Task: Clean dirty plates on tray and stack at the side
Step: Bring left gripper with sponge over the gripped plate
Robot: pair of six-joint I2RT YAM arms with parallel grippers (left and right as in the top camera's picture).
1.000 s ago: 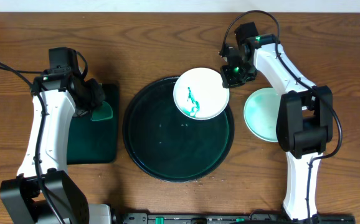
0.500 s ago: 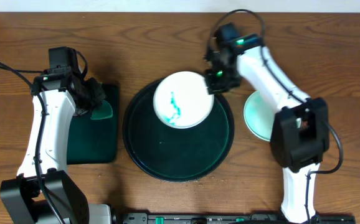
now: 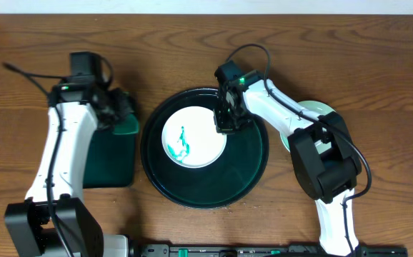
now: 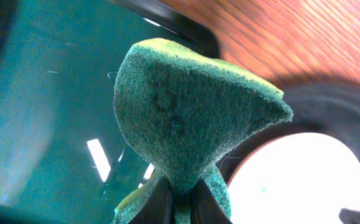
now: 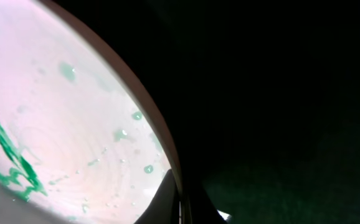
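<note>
A white plate [image 3: 192, 135] with teal-green scribbles lies on the left half of the round black tray [image 3: 246, 175]. My right gripper [image 3: 223, 123] is shut on the plate's right rim; the right wrist view shows the rim [image 5: 161, 146] pinched between the fingers [image 5: 179, 205], with the scribbles at the left. A clean mint plate [image 3: 319, 111] lies on the table right of the tray, mostly hidden by my right arm. My left gripper [image 3: 117, 114] is shut on a teal-green sponge [image 4: 186, 106] and holds it above the green tray's right edge, near the black tray.
A rectangular dark green tray [image 3: 106, 160] lies left of the black tray. In the left wrist view the plate [image 4: 304, 180] shows at the lower right and bare wooden table [image 4: 292, 37] at the upper right.
My right gripper has dragged the scribbled plate from the tray's upper right rim leftward and down onto the tray's left half. My left gripper with the sponge has shifted right toward the black tray.
</note>
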